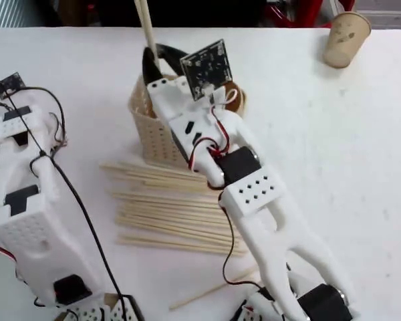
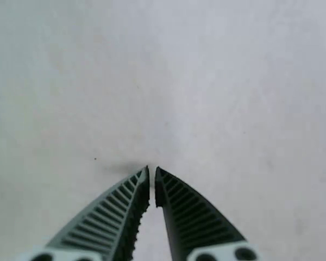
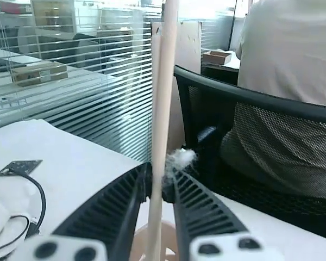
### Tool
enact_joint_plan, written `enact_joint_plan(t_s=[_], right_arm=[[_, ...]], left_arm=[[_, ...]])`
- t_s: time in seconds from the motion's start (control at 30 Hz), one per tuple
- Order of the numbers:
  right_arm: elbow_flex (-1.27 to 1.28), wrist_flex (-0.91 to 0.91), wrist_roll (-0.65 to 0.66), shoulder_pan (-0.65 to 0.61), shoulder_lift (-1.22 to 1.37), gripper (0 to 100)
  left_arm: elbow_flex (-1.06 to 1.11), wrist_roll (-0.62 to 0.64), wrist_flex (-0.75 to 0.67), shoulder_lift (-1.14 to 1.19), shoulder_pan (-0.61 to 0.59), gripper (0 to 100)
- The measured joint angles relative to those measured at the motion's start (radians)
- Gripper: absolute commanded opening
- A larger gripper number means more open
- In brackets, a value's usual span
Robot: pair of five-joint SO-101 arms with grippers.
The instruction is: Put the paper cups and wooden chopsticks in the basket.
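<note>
My right gripper [image 3: 162,176] is shut on two wooden chopsticks [image 3: 165,81] that stand nearly upright between its fingers. In the high view these chopsticks rise above the cream perforated basket [image 1: 154,134], with the right gripper [image 1: 152,67] over the basket's far rim. A brown shape [image 1: 235,98] shows inside the basket beside the arm. Several more chopsticks [image 1: 174,207] lie in a pile on the table in front of the basket. A paper cup [image 1: 346,39] stands at the far right. My left gripper [image 2: 152,173] is shut and empty over bare white table.
The left arm [image 1: 20,180] rests along the table's left side with its cables. A single chopstick [image 1: 207,291] lies apart near the front, by the right arm's base. A black mesh chair [image 3: 250,136] stands beyond the table's far edge.
</note>
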Motion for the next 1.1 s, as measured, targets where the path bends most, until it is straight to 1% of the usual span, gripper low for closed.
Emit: enact_joint_plan(t_s=[0.4,0.6,0.67,0.8,0.9,1.03,1.1], right_arm=[[0.158,-0.009,-0.002,-0.002,-0.006,3.0],[0.210,-0.009,-0.002,0.012,-0.008,19.9],[0.215,-0.009,-0.002,0.009,-0.008,21.9],[0.218,0.018,-0.002,0.011,-0.054,21.7],[0.218,0.103,-0.002,0.011,-0.147,16.5],[0.218,0.348,0.002,0.009,-0.316,4.8],[0.218,0.509,0.064,0.015,-0.408,1.3]], left_arm=[[0.000,0.000,0.000,0.000,0.000,5],[0.000,0.000,0.000,0.000,0.000,5],[0.000,0.000,0.000,0.000,0.000,5],[0.000,0.000,0.000,0.000,0.000,5],[0.000,0.000,0.000,0.000,0.000,4],[0.000,0.000,0.000,0.000,0.000,4],[-0.005,-0.003,0.012,-0.002,0.000,4]])
